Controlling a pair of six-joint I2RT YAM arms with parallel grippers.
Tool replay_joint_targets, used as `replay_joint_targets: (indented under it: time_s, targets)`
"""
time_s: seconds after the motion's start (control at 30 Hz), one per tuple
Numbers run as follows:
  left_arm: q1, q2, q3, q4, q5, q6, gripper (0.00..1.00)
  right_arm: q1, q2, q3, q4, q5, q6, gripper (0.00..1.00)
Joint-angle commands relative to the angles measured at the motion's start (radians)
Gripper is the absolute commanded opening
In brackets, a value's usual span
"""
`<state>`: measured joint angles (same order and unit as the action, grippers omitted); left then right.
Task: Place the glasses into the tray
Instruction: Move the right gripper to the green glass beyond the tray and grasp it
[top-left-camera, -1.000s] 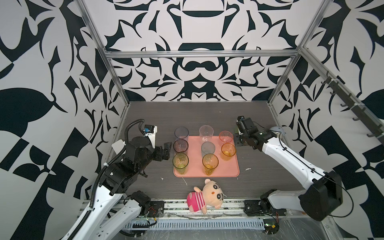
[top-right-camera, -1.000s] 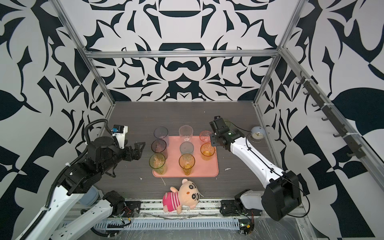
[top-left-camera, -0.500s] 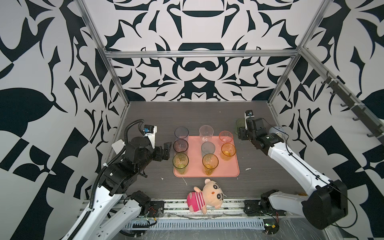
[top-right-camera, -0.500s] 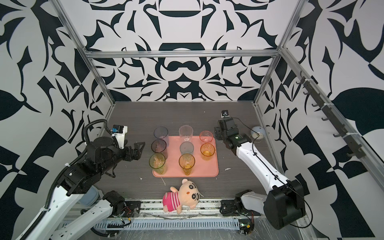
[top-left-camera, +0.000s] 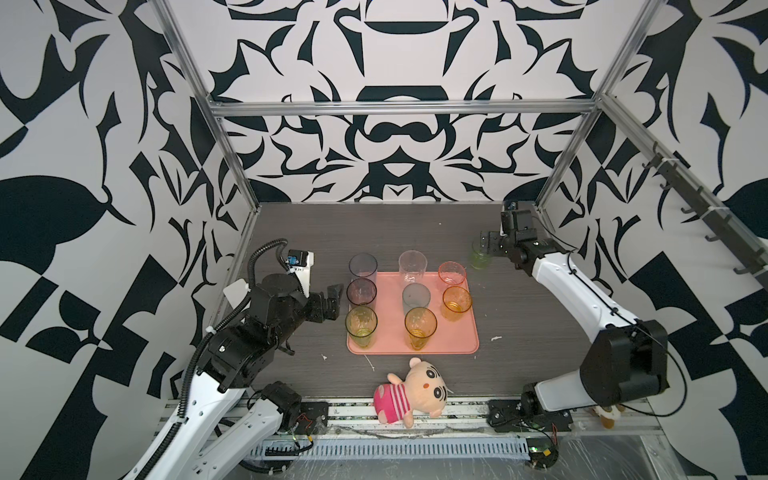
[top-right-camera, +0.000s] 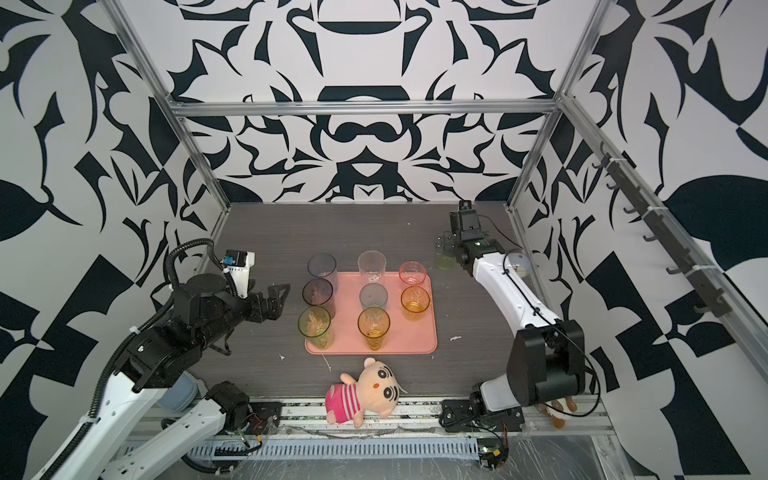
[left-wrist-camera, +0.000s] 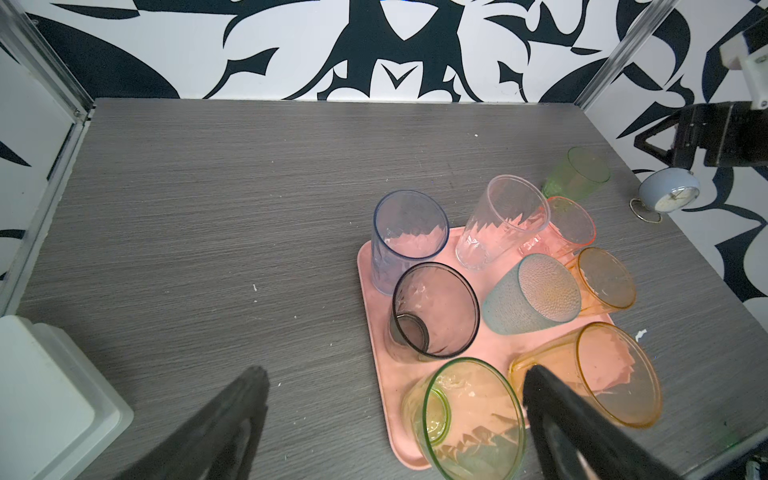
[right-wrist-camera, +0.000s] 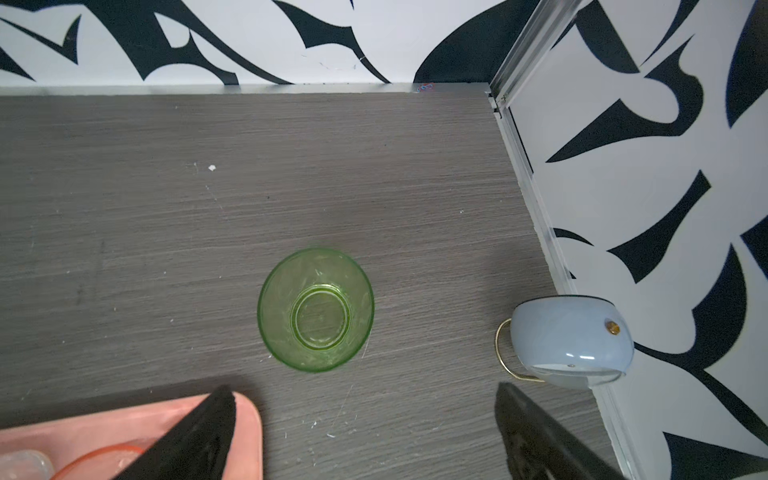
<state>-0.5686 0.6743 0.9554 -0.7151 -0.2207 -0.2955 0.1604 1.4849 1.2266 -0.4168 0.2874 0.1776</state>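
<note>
Eight of the glasses (top-left-camera: 416, 297) are standing upright on the pink tray (top-left-camera: 457, 345). The odd one out is the green glass (right-wrist-camera: 316, 309), upright on the table (right-wrist-camera: 166, 208) just off the tray's far right corner, not touching it. The right gripper (right-wrist-camera: 365, 395) is right by it, fingers spread wide with nothing in them. A little blue clock (right-wrist-camera: 569, 340) sits by the wall nearby. The left gripper (left-wrist-camera: 395, 374) is beside the tray's left edge, fingers apart too, empty. A plush toy (top-left-camera: 411, 386) lies out front.
</note>
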Motion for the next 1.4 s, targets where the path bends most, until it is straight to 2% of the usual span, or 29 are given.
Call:
replay_joint_targets:
  time_s: [0.0, 0.27, 0.3, 0.53, 0.63, 0.7, 0.87, 1.37]
  targets:
    - [0.004, -0.010, -0.012, 0.003, 0.001, -0.010, 1.00, -0.028, 0.032, 0.091, -0.060, -0.053, 0.047, 0.99]
    - [0.004, -0.007, -0.011, 0.002, 0.000, -0.009, 0.99, -0.082, 0.123, 0.185, -0.144, -0.084, 0.095, 0.95]
    - [0.004, -0.008, -0.013, 0.002, -0.001, -0.008, 0.99, -0.090, 0.138, 0.197, -0.154, -0.132, 0.099, 0.94]
    - [0.004, -0.003, -0.010, 0.003, 0.000, -0.008, 0.99, -0.129, 0.219, 0.236, -0.178, -0.188, 0.117, 0.88]
    - [0.004, -0.004, -0.010, 0.002, 0.000, -0.008, 0.99, -0.146, 0.250, 0.248, -0.181, -0.244, 0.121, 0.81]
    - [0.004, -0.004, -0.010, 0.003, 0.000, -0.008, 0.99, -0.154, 0.269, 0.258, -0.178, -0.280, 0.111, 0.72]
    - [0.004, -0.005, -0.011, 0.002, 0.000, -0.008, 0.99, -0.155, 0.295, 0.246, -0.157, -0.288, 0.105, 0.67]
    - [0.004, -0.007, -0.012, 0.003, 0.004, -0.008, 1.00, -0.169, 0.374, 0.249, -0.151, -0.307, 0.100, 0.39]
